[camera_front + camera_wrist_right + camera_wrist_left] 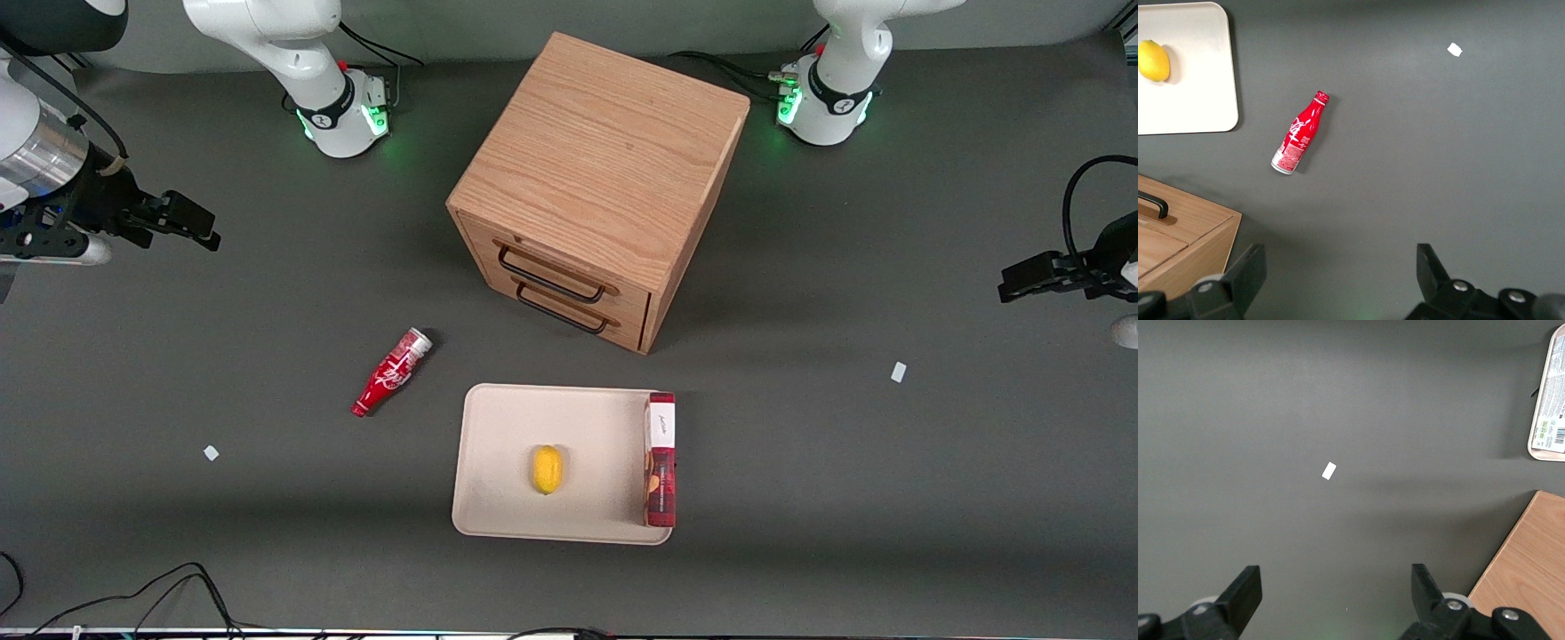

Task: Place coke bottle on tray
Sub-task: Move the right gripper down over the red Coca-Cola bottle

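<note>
Plainly nothing is grasped yet: the right gripper (191, 222) hangs spread and empty, high toward the working arm's end, well apart from the coke bottle (392, 372), which lies on its side on the mat just beside the tray (498, 498), so a descent onto it comes first

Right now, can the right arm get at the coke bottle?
Probably yes. The coke bottle lies alone on bare mat beside the tray; the open gripper hangs clear, with nothing between them.

the right arm (267, 36) has glossy white rounded shells, a black joint band and a base lit green. its silver wrist section carries a matte black pincer (200, 227) with angular fingers (1435, 270). black cables run from the base.
</note>
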`<action>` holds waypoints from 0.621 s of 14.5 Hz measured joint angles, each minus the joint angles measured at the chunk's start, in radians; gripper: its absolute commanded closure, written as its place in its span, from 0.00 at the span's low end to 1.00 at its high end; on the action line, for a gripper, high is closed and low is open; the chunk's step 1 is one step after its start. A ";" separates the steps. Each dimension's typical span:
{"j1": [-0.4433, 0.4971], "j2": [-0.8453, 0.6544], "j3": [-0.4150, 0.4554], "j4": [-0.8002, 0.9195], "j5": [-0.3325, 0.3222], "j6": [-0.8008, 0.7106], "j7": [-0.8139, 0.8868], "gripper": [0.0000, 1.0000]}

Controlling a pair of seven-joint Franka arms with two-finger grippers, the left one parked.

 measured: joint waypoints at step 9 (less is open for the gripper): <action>0.005 0.078 0.079 0.010 0.001 0.014 0.188 0.00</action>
